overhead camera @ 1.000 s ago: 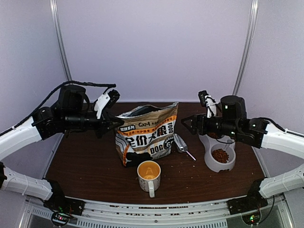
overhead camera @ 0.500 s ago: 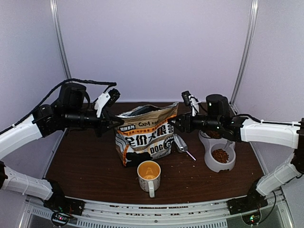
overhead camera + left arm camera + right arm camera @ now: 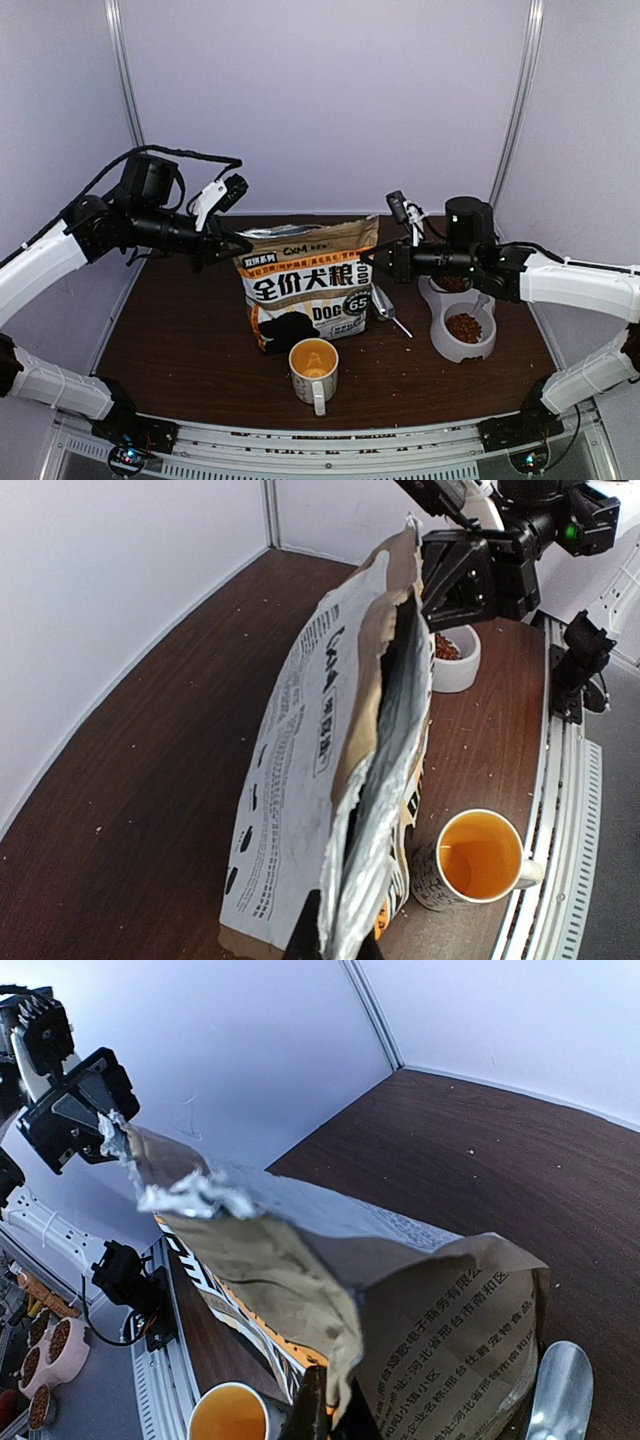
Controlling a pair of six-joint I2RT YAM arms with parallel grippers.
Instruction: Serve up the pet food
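From my console, the dog-food bag [image 3: 300,295] stands upright at the middle of the table [image 3: 180,340]. Its printed face is turned toward 6 o'clock, to the arm bases. I can read "CXM" near the top, the big black characters 全价犬粮 across the middle, and below them "DOG" beside a round badge with "65". The smaller print is too fine for me to read.

The bag's top edge is its long line, pulled taut from 9 o'clock to 3 o'clock, and its mouth faces up. The left wrist view shows the mouth parted, with silver lining inside.

My left gripper [image 3: 235,252] is clamped tight on the top corner at 9 o'clock. My right gripper [image 3: 368,262] is pinched closed on the corner at 3 o'clock.

Reddish-brown kibble [image 3: 463,327] sits in the near cup of the white double feeder [image 3: 440,345], at about 4 o'clock from the bag. A metal scoop [image 3: 381,303] lies just beside the bag at 3 o'clock. The orange-lined mug [image 3: 314,370] stands at 6 o'clock.
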